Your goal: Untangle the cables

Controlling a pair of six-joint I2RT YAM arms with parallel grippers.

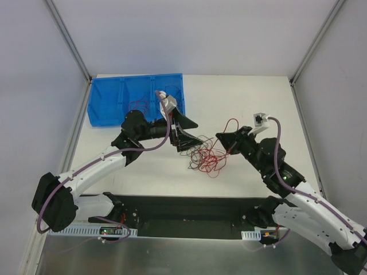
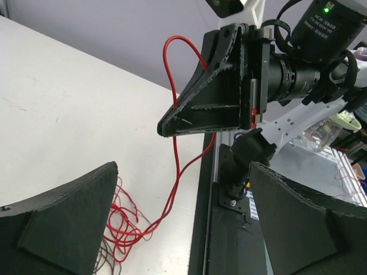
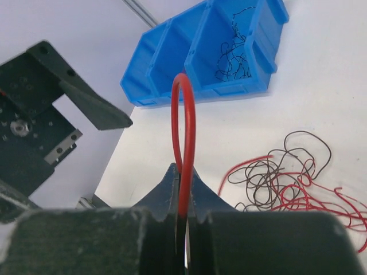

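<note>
While most of the cables [image 1: 205,157] lie in a loose red-and-black heap at the centre of the table [image 1: 246,97] in the top view, the right end effector [image 1: 222,137] sits just right of the heap. A red cable [image 1: 229,121] loops above it. The left end effector [image 1: 184,133] hangs at the heap's upper left, near a blue bin [image 1: 109,109].

In the left wrist view, its own fingers [image 2: 69,217] stand wide apart, holding nothing. The red cable [image 2: 176,154] climbs from the heap at lower left to the right end effector [image 2: 172,123] at top centre.

In the right wrist view, that end effector [image 3: 183,189] is pressed together on the red cable [image 3: 184,114], whose loop rises mid-frame. The heap [image 3: 287,180] lies at lower right, and some black strands rest in the bin [image 3: 160,80] at the top.

I judge the work to be at an early stage: a few strands are binned and one is gripped, but the bulk is not yet separated.
</note>
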